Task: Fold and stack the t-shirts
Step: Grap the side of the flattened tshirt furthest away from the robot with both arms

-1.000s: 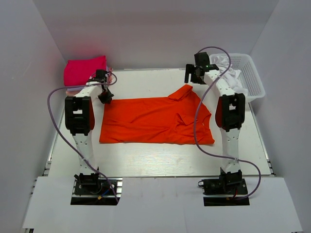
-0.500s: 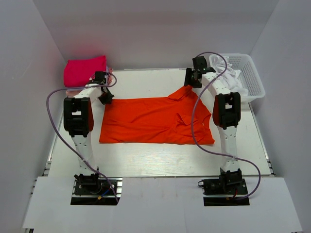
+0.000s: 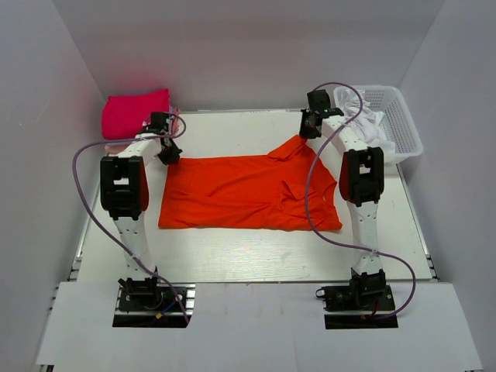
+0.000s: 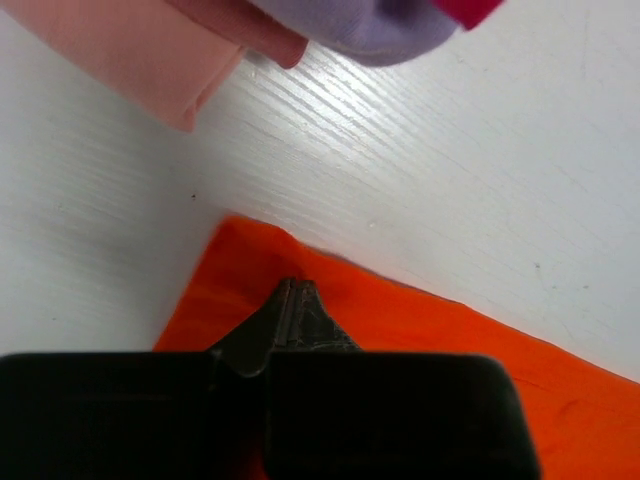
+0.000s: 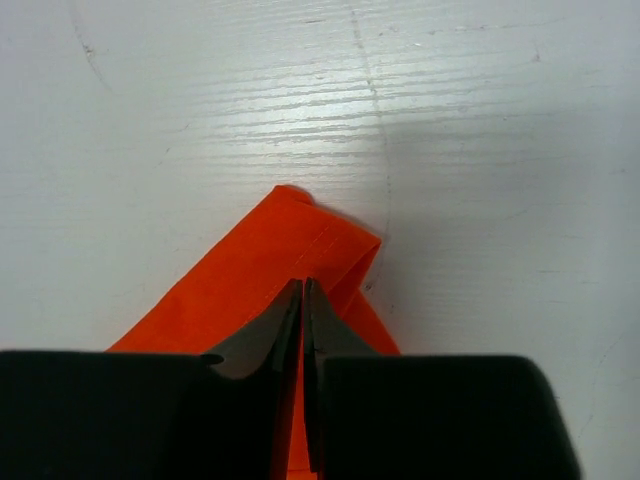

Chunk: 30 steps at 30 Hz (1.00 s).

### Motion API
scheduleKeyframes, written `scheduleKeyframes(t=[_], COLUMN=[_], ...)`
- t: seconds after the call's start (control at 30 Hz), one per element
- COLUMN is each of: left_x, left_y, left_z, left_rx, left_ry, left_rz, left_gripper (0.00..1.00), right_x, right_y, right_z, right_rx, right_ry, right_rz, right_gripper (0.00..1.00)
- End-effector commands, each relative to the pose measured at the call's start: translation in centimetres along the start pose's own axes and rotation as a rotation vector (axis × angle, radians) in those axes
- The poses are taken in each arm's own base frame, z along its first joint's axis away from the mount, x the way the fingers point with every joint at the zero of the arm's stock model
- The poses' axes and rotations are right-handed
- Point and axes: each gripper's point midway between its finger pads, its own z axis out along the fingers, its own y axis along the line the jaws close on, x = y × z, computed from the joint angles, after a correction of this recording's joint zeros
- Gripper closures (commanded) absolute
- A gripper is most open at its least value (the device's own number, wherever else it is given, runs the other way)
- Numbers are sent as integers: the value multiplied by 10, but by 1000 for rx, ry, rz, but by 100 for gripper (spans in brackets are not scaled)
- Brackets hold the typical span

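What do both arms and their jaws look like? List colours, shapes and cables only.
The left arm and right arm match: white links, chunky black joint housings with red sides, black bases. A lavender cable loops loosely along each. The jaws are dark, tapering to points from a black block.

Left gripper (image 4: 297, 290) fingers pressed together, tips on corner of orange-red t-shirt (image 4: 430, 325) (pinch itself hidden). White table (image 4: 480, 150) beyond. Along top edge: light pink t-shirt (image 4: 150, 50), lavender t-shirt (image 4: 380, 25), magenta t-shirt (image 4: 466, 9) sliver.

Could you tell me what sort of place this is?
Likely a robotics lab cell, not a home: bare white walls enclose a white table, with two arms bolted at its near edge.
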Motion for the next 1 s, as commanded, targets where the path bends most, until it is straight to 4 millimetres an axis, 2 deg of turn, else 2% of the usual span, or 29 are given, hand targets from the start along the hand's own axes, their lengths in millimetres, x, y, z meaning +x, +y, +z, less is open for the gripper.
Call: scheduleKeyframes(t=[0.0, 0.07, 0.1, 0.13, 0.2, 0.23, 0.3, 0.33, 0.47, 0.53, 0.57, 0.6, 0.63, 0.67, 0.7, 0.73, 0.8, 0.87, 0.97], left_x=[-42, -56, -56, -59, -61, -65, -66, -68, -64, -59, -55, -53, -59, -51, -51, -56, -50, -45, -37], left_y=[-25, -31, -30, -33, -33, -35, -35, -36, -33, -30, -29, -27, -29, -22, -21, -22, -19, -17, -13], left_z=[-51, -71, -76, -81, -96, -101, -107, -111, -108, -99, -92, -87, -86, -74, -71, -70, -59, -46, -33], left_rx=[92, 125, 128, 151, 164, 175, 178, 183, 176, 167, 146, 133, 121, 80, 66, 55, 36, 23, 5], left_ry=[-133, -185, -190, -209, -228, -248, -252, -260, -250, -211, -176, -157, -163, -124, -120, -126, -98, -78, -52], left_rz=[-26, -14, -14, -7, -9, -2, -2, -3, -2, -12, -20, -18, -28, -25, -24, -25, -21, -19, -16], left_gripper=[100, 100, 100, 100, 100, 100, 100, 100, 100, 100, 93, 46, 23, 10, 0, 0, 0, 0, 0], right_x=[-15, -13, -13, -11, -12, -9, -8, -7, -1, 0, 1, 4, 3, 5, 7, 4, 5, 6, 3], right_y=[-11, -16, -16, -17, -18, -19, -19, -18, -11, -7, -8, -1, 0, 0, 0, 0, 0, 0, -1], right_z=[-13, -12, -12, -10, -8, -5, -3, -2, 8, 11, 12, 13, 14, 16, 18, 16, 17, 18, 16], right_rx=[47, 58, 59, 58, 59, 52, 48, 39, -21, -43, -39, -73, -79, -88, -87, -89, -88, -88, -91], right_ry=[-52, -43, -45, -39, -42, -32, -30, -27, -6, 2, 6, 16, 13, 18, 23, 17, 19, 21, 14], right_rz=[-13, -8, -6, 4, 9, 10, 23, 24, 35, 38, 43, 44, 45, 51, 53, 52, 53, 64, 58], right_gripper=[81, 67, 62, 49, 45, 39, 39, 35, 35, 35, 35, 35, 35, 37, 38, 38, 40, 48, 50])
